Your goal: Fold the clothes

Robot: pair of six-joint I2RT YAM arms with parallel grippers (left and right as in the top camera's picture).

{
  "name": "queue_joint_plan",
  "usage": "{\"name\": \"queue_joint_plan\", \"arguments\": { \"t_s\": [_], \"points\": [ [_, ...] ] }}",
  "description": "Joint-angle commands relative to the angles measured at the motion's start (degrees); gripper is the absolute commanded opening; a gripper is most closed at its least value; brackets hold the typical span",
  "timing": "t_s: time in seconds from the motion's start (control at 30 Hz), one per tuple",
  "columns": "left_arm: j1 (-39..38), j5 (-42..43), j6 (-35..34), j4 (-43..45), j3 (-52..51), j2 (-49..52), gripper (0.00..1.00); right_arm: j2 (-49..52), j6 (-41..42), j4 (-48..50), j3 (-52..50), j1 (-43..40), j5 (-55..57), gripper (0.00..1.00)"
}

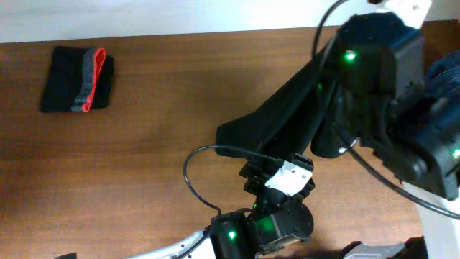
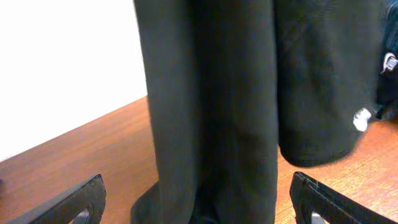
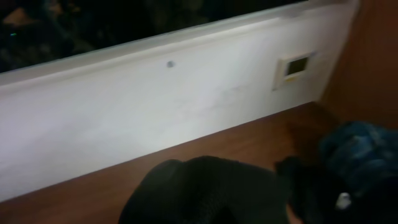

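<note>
The wooden desk (image 1: 144, 158) carries the whole job. The largest thing on it is the black shirt (image 1: 277, 122), which is not lying flat. It slopes up from a low corner near the middle of the desk toward the right arm (image 1: 381, 79) at the far right. In the left wrist view the shirt hangs as a tall dark curtain of loose vertical folds, and its lower edge reaches down to the wood.

The right fingers do not show plainly in any view. They are clenched, and since the cloth rises to that arm, they most likely pinch the shirt's upper part. The left fingers (image 2: 74, 202) are spread wide and empty, one on each side of the hanging cloth and touching none of it.

A folded stack (image 1: 77, 79) of black, grey and red cloth sits at the far left corner, well apart from the arms. A blue garment (image 3: 360, 155) lies bunched at the right. A small white logo (image 2: 361, 118) shows low on the shirt's right-hand fold.

The fabric looks light, limp and thin. It will probably sag, twist and double over, so a pinch in mid-panel would only bunch it. A hem or a sleeve seam looks like the better hold for the free fingers, to draw the shirt taut and lay it flat.
</note>
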Motion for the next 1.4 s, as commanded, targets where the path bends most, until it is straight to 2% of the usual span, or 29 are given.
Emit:
{"name": "queue_joint_plan", "arguments": {
  "t_s": [0.0,0.1,0.23,0.47,0.63,0.87,1.37],
  "points": [
    [0.2,-1.9,-0.5,0.0,0.3,-5.3,0.95,-5.0,-4.0,0.8,1.0,-5.1,2.7,0.04],
    [0.2,-2.0,-0.4,-0.5,0.3,-8.9,0.94,-6.7,-6.3,0.8,1.0,-10.1,1.9,0.04],
    [1.1,-2.0,3.0,-2.2,0.3,-13.7,0.94,-7.5,-10.9,2.4,1.0,-16.9,1.6,0.04],
    [7.4,-2.0,5.3,-7.8,0.3,-20.3,0.94,-5.1,-18.8,6.7,1.0,-23.9,-5.3,0.04],
    [10.8,-2.0,5.3,-12.0,0.3,-24.4,0.94,-1.7,-18.5,6.8,0.9,-24.0,-21.8,0.04],
    [13.4,-2.0,5.3,-15.3,0.3,-29.9,0.94,7.1,-13.2,5.7,0.9,-18.3,-29.1,0.04],
    [13.5,-4.1,5.3,-16.7,0.3,-34.8,0.95,30.6,-5.4,4.2,0.9,3.7,-29.6,0.04]
  ]
}}
